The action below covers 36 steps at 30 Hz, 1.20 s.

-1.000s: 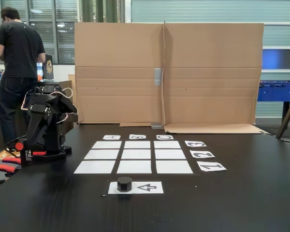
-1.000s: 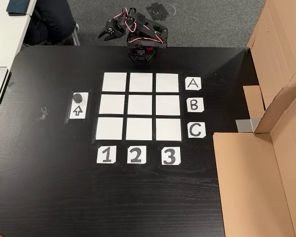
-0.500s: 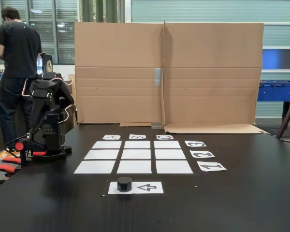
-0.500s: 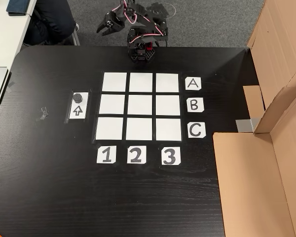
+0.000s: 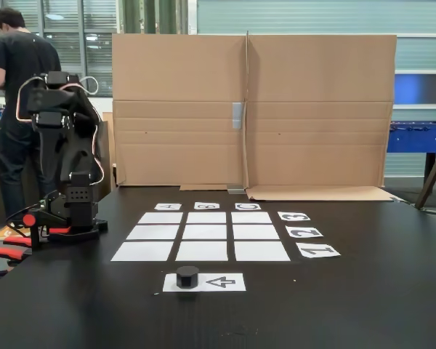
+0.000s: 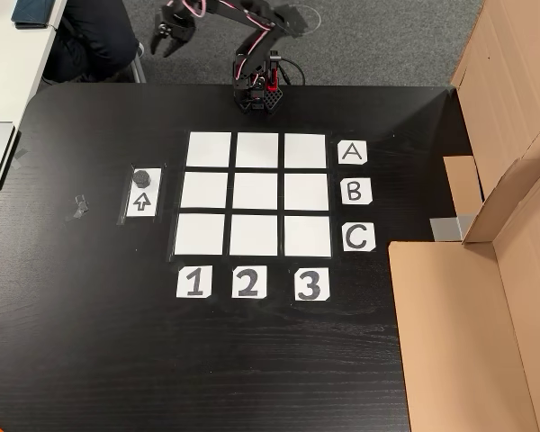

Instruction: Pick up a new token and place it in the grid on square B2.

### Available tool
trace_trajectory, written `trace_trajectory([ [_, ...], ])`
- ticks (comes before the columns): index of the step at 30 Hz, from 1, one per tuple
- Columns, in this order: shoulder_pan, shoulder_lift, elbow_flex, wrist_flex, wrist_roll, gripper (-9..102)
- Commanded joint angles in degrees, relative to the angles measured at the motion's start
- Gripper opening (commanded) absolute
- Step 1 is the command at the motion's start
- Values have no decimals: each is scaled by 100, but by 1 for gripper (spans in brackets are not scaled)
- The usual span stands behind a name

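Token point(image 6: 143, 177): black faceted puck, standing on the end of the arrow sheet point(image 6: 141, 196) away from the arrowhead's base, on the worktop's left part in the top-down fixed view; in the low fixed view it sits nearest the camera point(image 5: 187, 276), in front of the grid.

Fingers point(image 6: 163, 40): raised high, beyond the worktop's far edge in the top-down fixed view, well apart from the token; the two tips stand spread, released, grasping nothing. In the low fixed view the arm point(image 5: 64, 145) rears upright at the left, and the tips cannot be made out.

Grid point(image 6: 208, 149): nine blank white sheets, three by three, all bare. Square B2 point(image 6: 256, 191): centre cell, bare. Cards A point(image 6: 352, 153), B point(image 6: 355, 191), C point(image 6: 357, 238) along the right side; cards 1 point(image 6: 193, 283), 2 point(image 6: 247, 283), 3 point(image 6: 310, 284) along the near side, in the top-down fixed view.

Arm base point(image 6: 258, 93): at the worktop's far edge, just beyond the grid's top row.

Worktop point(image 6: 90, 342): black, wood-grained; a small grey scrap point(image 6: 78, 208) left of the arrow sheet.

Surroundings: folded cardboard panels point(image 5: 251, 109) upright behind the worktop; a person point(image 5: 20, 80) in dark clothes standing behind the arm; windows behind; a blue football table point(image 5: 418, 137) at right.
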<state>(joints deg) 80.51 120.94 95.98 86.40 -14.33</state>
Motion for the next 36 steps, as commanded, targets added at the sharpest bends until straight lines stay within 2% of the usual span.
trace_trajectory([
  [1,-185,-1020,-1239,193,26,11],
  [14,-817,-3850,-3612,483,-149,12],
  [24,-1441,-5757,-5810,1072,-185,16],
  [36,-2153,-6768,-6662,1081,-396,27],
])
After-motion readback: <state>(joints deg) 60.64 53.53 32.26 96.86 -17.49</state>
